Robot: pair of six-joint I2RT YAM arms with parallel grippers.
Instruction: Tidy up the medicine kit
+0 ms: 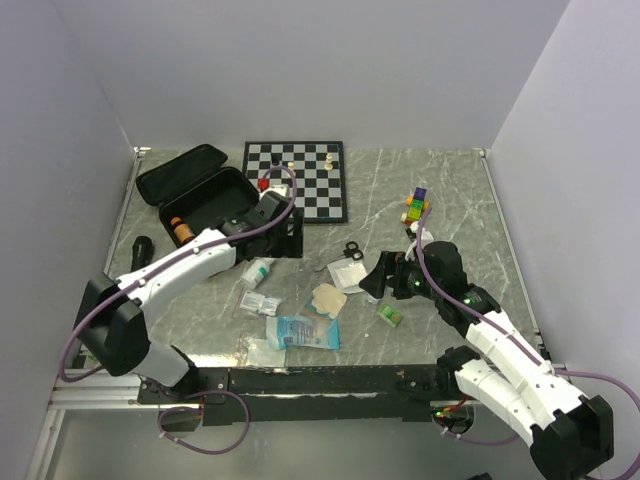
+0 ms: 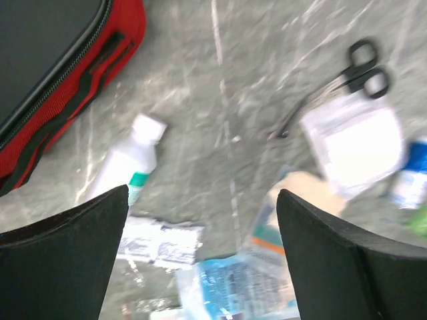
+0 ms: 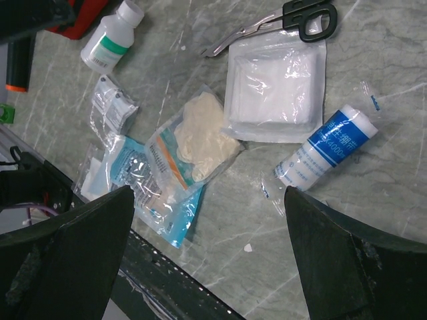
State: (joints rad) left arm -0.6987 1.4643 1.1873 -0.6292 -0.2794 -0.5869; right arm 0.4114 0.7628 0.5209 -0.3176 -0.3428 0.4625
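Below the left jaws, spread apart and empty, a white plastic bottle (image 2: 120, 170) lies beside the open red zippered medicine kit (image 2: 127, 30), presumably awaiting packing; right jaws also apart.

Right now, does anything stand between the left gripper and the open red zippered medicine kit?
Only a small white plastic bottle, lying flat on the grey marbled table beside the red medicine kit. The open left gripper hangs above it, so it probably blocks nothing.

No txt is reading clearly: bandage roll (image 3: 327, 148), centre-right, is showing white chars on a blue label, too small to read, & bottle (image 3: 110, 41) further left is carrying an illegible green label.
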